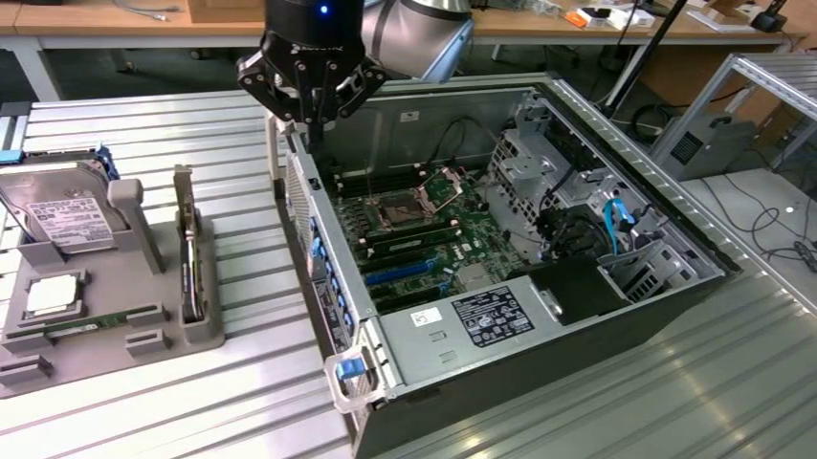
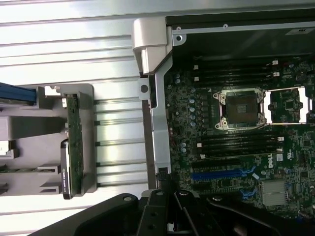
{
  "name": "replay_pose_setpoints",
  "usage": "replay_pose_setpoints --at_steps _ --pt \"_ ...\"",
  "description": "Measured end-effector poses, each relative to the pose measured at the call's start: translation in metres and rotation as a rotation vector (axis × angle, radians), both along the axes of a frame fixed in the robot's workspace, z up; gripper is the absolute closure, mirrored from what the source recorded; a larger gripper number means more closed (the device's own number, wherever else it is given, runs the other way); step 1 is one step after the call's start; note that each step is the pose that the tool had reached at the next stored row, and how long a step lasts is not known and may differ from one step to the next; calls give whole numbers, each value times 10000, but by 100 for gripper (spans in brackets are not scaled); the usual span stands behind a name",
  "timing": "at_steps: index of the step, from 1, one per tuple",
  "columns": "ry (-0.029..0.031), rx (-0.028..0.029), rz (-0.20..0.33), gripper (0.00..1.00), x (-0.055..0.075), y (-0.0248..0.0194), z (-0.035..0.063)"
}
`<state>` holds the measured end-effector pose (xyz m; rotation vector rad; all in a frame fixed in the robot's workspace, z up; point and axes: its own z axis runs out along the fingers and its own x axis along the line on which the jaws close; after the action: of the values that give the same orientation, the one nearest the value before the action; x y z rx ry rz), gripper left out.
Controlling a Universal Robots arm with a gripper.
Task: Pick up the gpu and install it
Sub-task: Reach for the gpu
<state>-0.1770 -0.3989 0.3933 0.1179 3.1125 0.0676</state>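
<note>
Between tray (image 1: 115, 330) and case (image 1: 422, 120) a strip of ribbed table (image 1: 262, 287) lies bare; the case, on the exterior view's right, lies open with its board (image 1: 434, 229) exposed; the tray, on that view's left, holds a drive (image 1: 57, 206) and the gpu (image 1: 191, 253), which stands on edge in the slot nearest the case; the gripper (image 1: 310, 117) hovers over the case's far left rim, jaws pinched together, holding nothing.

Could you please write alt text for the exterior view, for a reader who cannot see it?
The shut, empty tool hangs above the edge of the open computer case. At the exterior view's left, the gpu stands on edge in a grey holder, beside a hard drive.
</note>
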Motion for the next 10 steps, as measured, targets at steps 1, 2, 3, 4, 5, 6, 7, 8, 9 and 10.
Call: replay_pose_setpoints --at_steps 1,2,3,4,5,6,7,8,9,10 --pt "0 0 0 89 -5 0 0" --pt "0 0 0 89 -9 0 0" --pt "0 0 1 89 -12 0 0" --pt "0 0 -1 89 -17 0 0" --pt "0 0 0 89 -22 0 0" --pt "0 0 0 89 -27 0 0" --pt "0 0 0 89 -33 0 0" --pt "0 0 -1 89 -35 0 0" --pt "0 0 1 89 -37 0 0" --pt "0 0 0 89 -41 0 0"
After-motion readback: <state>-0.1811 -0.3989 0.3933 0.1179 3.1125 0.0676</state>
